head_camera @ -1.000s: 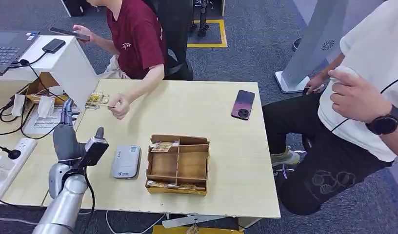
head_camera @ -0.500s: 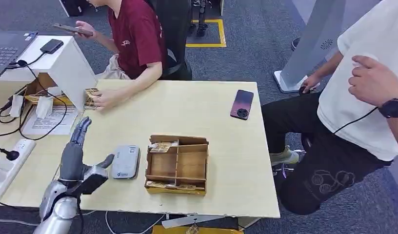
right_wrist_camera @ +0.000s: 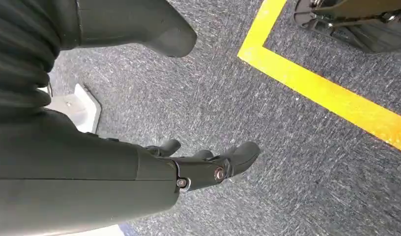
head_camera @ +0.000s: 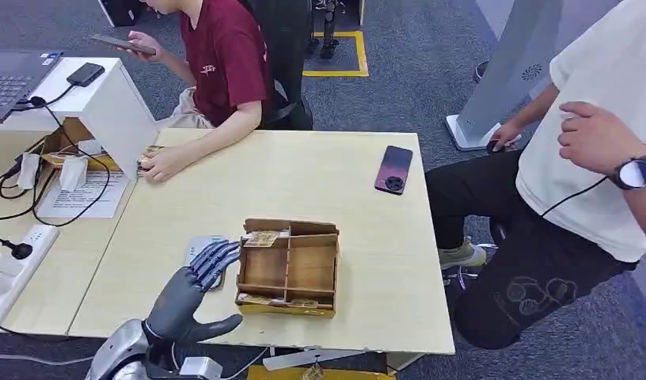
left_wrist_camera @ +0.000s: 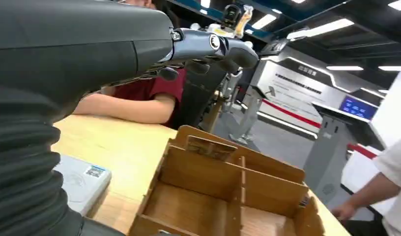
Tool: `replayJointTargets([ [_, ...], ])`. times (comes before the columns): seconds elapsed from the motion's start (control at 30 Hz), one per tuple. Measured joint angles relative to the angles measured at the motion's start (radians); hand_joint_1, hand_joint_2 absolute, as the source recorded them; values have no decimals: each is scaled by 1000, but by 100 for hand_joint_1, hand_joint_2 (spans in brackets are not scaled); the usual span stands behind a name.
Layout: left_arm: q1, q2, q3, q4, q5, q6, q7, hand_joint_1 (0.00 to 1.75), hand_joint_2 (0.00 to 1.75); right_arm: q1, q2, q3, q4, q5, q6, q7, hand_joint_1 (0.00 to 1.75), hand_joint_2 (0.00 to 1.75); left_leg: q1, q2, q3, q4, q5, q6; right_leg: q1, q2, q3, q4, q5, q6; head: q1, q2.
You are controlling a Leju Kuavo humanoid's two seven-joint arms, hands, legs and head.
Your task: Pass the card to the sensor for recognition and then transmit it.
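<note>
My left hand [head_camera: 185,299] hovers open with fingers spread over the grey card sensor [head_camera: 199,240], hiding most of it, just left of the wooden divided box [head_camera: 304,269]. A card [head_camera: 262,237] stands in the box's far left compartment, and more cards [head_camera: 276,301] lie along its front edge. In the left wrist view the hand's fingers [left_wrist_camera: 213,46] reach above the box [left_wrist_camera: 228,187], with the card [left_wrist_camera: 208,147] and the sensor [left_wrist_camera: 80,179] below. My right hand [right_wrist_camera: 208,167] hangs open over grey carpet, holding nothing.
A person in a red shirt rests a hand [head_camera: 157,162] on cards at the table's [head_camera: 304,182] far left corner. A dark phone [head_camera: 394,169] lies far right. A person in white [head_camera: 605,150] sits close on the right. Cables and a power strip [head_camera: 19,249] lie to the left.
My left hand swung from the table's left edge rightward and down over the sensor, beside the box. The red-shirted person's hand drew back to the far left corner.
</note>
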Motion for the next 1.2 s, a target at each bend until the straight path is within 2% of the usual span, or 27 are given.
replayJointTargets([
  [0.07, 0, 4, -8, -7, 12, -9, -5, 0, 175, 0, 0, -1, 0, 0, 0, 2, 0, 175, 0, 0, 0, 0, 0, 0, 0, 0, 0, 0, 0, 0, 0, 0],
  [0.17, 7, 18, -27, -26, 63, -76, -29, 0, 175, 0, 0, -2, 0, 2, 5, 12, 0, 175, 0, 0, 0, 0, 0, 0, 0, 0, 0, 0, 0, 0, 0, 0],
  [0.23, 16, 22, -35, -36, 53, -79, -29, 0, 175, 0, 0, -2, 0, 6, 5, 18, 0, 175, 0, 0, 0, 0, 0, 0, 0, 0, 0, 0, 0, 0, 0, 0],
  [0.37, 17, 30, -63, -37, -73, -18, 23, 0, 175, 0, 0, -3, 0, 14, 5, 16, 0, 175, 0, 0, 0, 0, 0, 0, 0, 0, 0, 0, 0, 0, 0, 0],
  [0.47, 17, 35, -79, -33, -128, 21, 42, 0, 175, 0, 0, -3, -1, 19, 5, 13, 0, 175, 0, 0, 0, 0, 0, 0, 0, 0, 0, 0, 0, 0, 0, 0],
  [0.6, 4, 37, -104, 0, -315, 158, 113, 0, 175, -1, 0, -5, -1, 30, 5, 11, 0, 175, 0, 0, 0, 0, 0, 0, 0, 0, 0, 0, 0, 0, 0, 0],
  [0.73, -25, 38, -148, 64, -444, 271, 200, 0, 175, -2, 0, -9, -1, 44, 6, 11, 0, 175, 0, 0, 0, 0, 0, 0, 0, 0, 0, 0, 0, 0, 0, 0],
  [0.93, -52, 41, -175, 124, -478, 328, 249, 0, 175, -3, 0, -22, -1, 52, 6, 13, 0, 175, 0, 0, 0, 0, 0, 0, 0, 0, 0, 0, 0, 0, 0, 0],
  [1.2, -59, 39, -176, 163, -514, 342, 281, 0, 175, -3, 0, -29, -1, 60, 6, 12, 0, 175, 0, 0, 0, 0, 0, 0, 0, 0, 0, 0, 0, 0, 0, 0],
])
